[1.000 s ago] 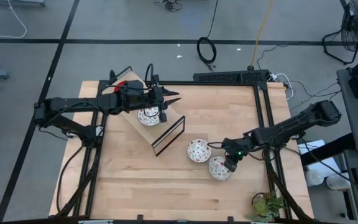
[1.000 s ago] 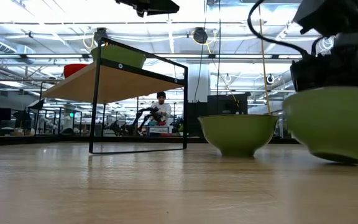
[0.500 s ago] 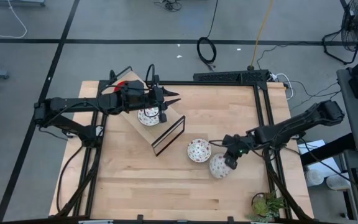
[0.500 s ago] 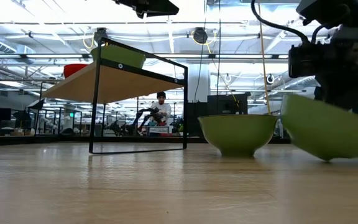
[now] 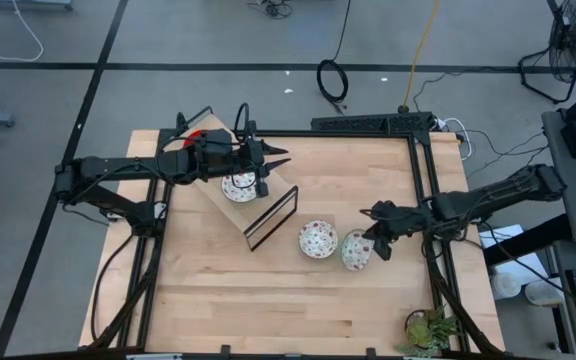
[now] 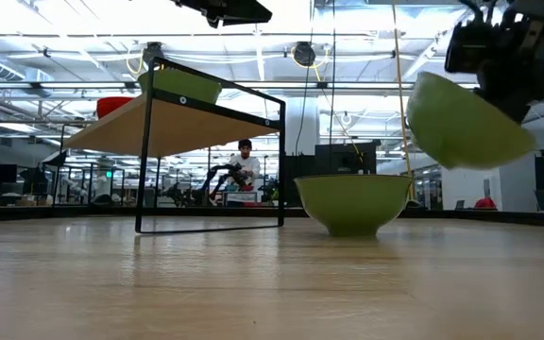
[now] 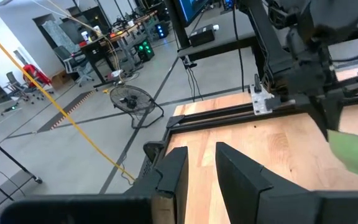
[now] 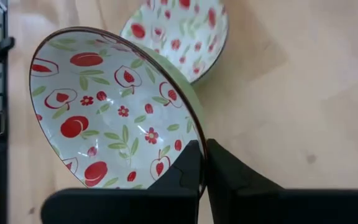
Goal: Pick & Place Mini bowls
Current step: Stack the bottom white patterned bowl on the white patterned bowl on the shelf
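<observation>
Pale wooden table (image 5: pixel 298 300), boards smooth with a soft satin sheen. Glossy glazed mini bowls (image 8: pixel 117 118), probably ceramic: white inside with red fruit and green leaves, plain matt green outside (image 6: pixel 456 123). Thin black metal frame (image 6: pixel 211 156) carrying a light wooden shelf. Dark matt fingers (image 8: pixel 188 171), likely plastic.

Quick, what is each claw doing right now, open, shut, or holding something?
Left claw: over the small shelf, fingers slightly apart, holding nothing.
Right claw: shut on the rim of a patterned bowl, lifted and tilted off the table.
</observation>
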You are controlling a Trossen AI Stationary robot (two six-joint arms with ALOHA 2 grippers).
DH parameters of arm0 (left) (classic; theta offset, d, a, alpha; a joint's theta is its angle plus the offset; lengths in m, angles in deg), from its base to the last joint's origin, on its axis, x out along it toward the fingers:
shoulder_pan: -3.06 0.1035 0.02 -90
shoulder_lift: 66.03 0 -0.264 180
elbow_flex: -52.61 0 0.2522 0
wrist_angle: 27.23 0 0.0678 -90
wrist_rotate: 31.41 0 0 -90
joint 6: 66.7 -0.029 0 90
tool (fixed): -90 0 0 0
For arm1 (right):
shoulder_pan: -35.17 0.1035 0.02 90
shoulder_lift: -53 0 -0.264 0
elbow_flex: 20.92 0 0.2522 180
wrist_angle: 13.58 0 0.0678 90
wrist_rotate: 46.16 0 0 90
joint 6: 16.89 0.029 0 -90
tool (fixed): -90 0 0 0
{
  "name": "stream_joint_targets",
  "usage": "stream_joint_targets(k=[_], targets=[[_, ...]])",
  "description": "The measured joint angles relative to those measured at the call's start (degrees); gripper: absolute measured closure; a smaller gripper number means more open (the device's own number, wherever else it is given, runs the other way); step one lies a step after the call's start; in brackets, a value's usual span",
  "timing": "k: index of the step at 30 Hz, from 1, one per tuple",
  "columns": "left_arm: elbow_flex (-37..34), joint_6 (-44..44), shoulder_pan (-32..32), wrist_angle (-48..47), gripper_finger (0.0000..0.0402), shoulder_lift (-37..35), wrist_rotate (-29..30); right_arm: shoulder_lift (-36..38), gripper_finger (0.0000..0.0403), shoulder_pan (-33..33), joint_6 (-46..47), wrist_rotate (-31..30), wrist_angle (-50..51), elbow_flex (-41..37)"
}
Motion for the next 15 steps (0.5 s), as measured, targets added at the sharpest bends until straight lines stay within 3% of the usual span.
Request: stream_joint_targets(k=[4,9,12,15], targets=[[0.0,-0.4,0.0,0.0,0.0314,0.0,0.0,3.3,0.0402,0.0,-6.7,-8.8,-0.6,0.0],[0.0,-0.8,0.0,0.1,0.0314,0.0,0.4,4.1,0.0402,-0.2,-22.5,-30.1,-6.9,0.0],[0.0,-0.8,0.0,0.3,0.0314,0.0,0.5,3.1,0.0402,-1.8,-35.8,-40.9,-17.3,-0.6],[0.0,-0.8,0.0,0.3,0.0314,0.0,0.6,1.8,0.0402,-4.5,-50.6,-44.4,-34.3,-4.0]])
